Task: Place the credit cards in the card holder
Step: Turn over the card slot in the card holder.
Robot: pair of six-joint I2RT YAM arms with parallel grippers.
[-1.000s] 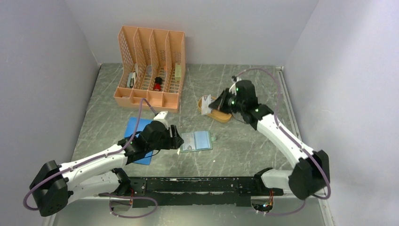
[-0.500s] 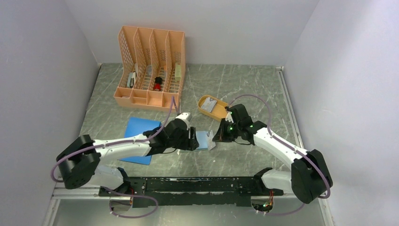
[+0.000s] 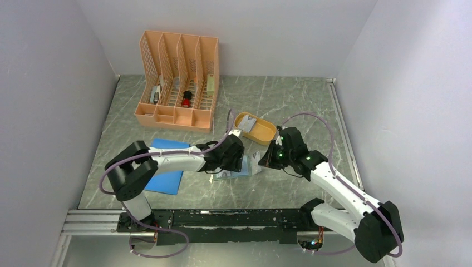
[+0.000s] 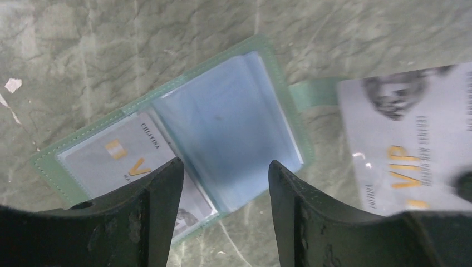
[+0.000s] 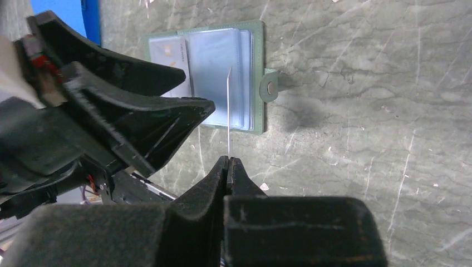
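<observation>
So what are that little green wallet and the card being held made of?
Card holder: matte green cover with stitched edges, probably faux leather; clear shiny pockets, likely soft plastic. Credit card in the right gripper: stiff, thin, glossy print, probably plastic.

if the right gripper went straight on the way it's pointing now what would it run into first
Most likely the card holder: the right gripper points at its open clear pockets, and the credit card it pinches edge-on would touch there first. Depth is hard to judge.
</observation>
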